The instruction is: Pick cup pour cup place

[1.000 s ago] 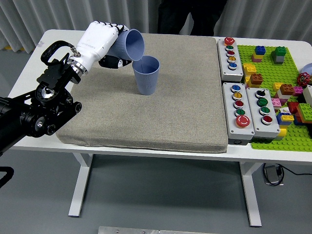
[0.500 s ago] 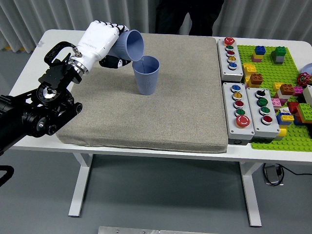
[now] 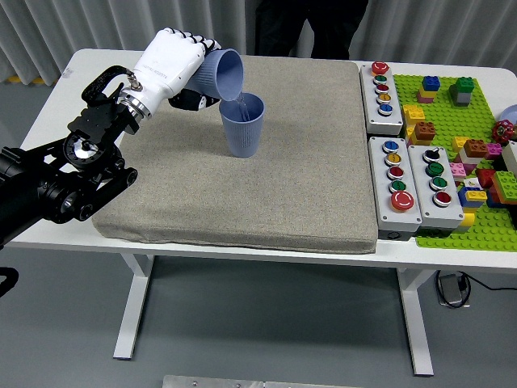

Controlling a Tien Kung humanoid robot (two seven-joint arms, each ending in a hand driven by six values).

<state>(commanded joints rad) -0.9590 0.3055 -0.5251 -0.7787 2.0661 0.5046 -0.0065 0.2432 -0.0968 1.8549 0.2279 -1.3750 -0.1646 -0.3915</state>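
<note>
My left hand [image 3: 179, 71], white with a black arm, is shut on a blue-grey cup [image 3: 220, 74]. The cup is tipped on its side, mouth to the right, its lip just above the rim of a second blue-grey cup [image 3: 242, 124]. A thin stream runs from the tipped cup into the second one. That second cup stands upright on the grey mat [image 3: 266, 186], left of its middle. My right hand is out of view.
Three button boxes [image 3: 399, 174] stand right of the mat. A green baseplate [image 3: 452, 153] with several loose bricks lies at the far right. A person in dark clothes [image 3: 311, 24] stands at the table's far side.
My left hand has shifted a little right and up and tipped the held cup further over the standing cup.
</note>
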